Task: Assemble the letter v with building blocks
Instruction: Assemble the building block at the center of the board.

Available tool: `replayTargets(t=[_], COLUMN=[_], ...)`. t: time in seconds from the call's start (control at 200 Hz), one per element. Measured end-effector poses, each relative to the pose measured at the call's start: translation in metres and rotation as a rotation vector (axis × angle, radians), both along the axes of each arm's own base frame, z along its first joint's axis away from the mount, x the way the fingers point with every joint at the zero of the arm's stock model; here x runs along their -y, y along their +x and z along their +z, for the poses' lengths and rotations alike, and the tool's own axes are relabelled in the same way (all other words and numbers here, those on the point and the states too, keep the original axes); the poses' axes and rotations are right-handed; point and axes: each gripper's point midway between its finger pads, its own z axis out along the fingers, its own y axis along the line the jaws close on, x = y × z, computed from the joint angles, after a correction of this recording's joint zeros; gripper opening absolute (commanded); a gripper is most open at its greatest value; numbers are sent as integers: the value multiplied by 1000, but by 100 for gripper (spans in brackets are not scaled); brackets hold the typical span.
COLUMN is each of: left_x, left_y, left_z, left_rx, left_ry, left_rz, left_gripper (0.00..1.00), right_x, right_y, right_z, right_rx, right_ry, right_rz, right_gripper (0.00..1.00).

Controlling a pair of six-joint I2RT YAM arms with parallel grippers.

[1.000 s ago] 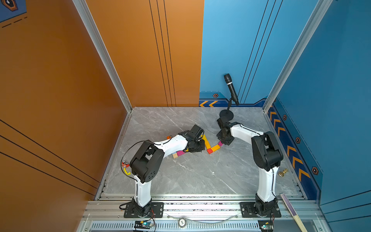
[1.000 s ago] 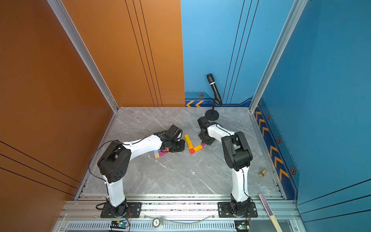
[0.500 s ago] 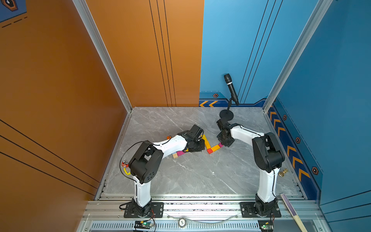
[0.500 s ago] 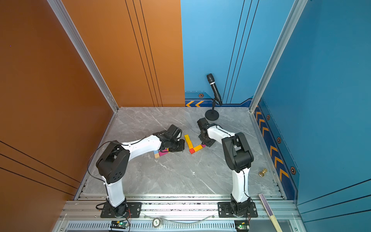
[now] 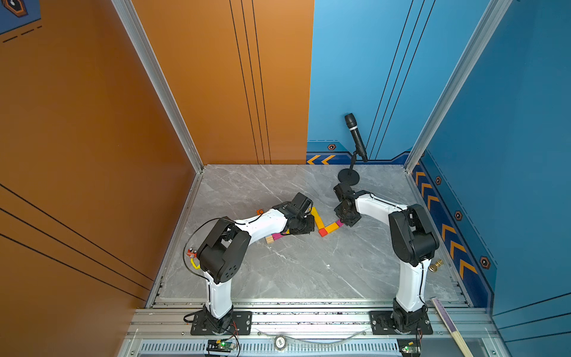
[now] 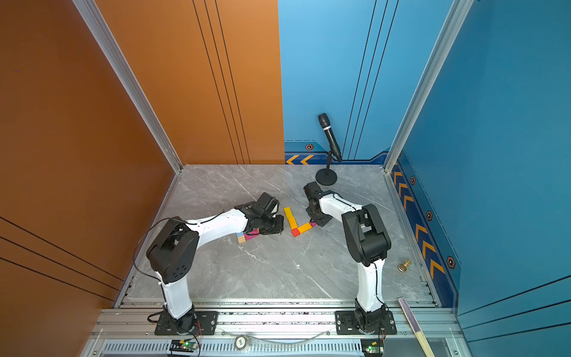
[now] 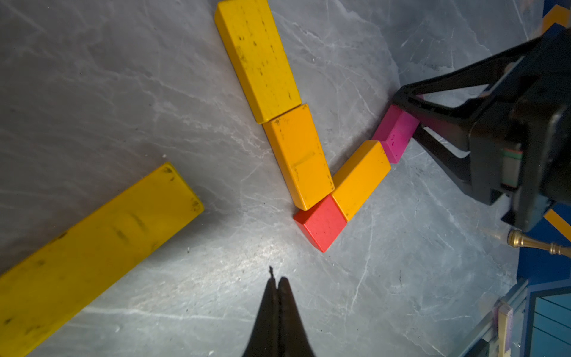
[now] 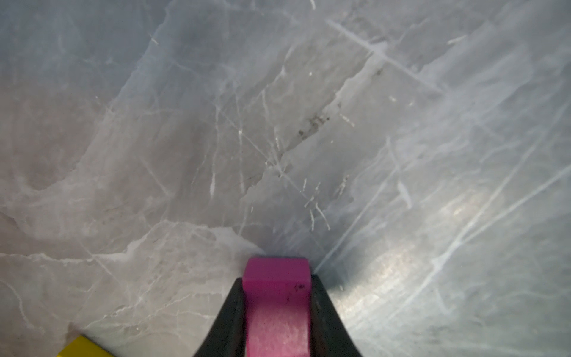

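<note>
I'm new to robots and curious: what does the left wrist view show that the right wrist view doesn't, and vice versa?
Left wrist only: the V's orange block, second orange block and red cube, a loose long yellow block, and the shut left gripper. Right wrist only: both fingertips pressed flat against the pink block. Both: the right gripper closed on the pink block, the V's yellow block, and the grey table.

long yellow block (image 7: 92, 247) cut off at edge, pink block (image 7: 396, 133) partly hidden
</note>
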Motion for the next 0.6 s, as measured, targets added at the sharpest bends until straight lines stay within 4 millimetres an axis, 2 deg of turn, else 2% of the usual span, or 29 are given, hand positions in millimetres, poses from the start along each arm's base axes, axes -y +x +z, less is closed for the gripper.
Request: replayTargets(t=[0.436,0.596], left_x=[-5,-8], left_y=[-2,-4], left_z=[0,-4], left_rx=[-3,-12], left_ry=[-1,5], left_rz=[6,7], left_gripper=[0,0], right_x=[-1,-1], right_y=[-1,-1], right_z=[0,0], right_rx=[10,11], right_ry=[11,10], right_rz=[-42,-42], right_gripper=[20,26])
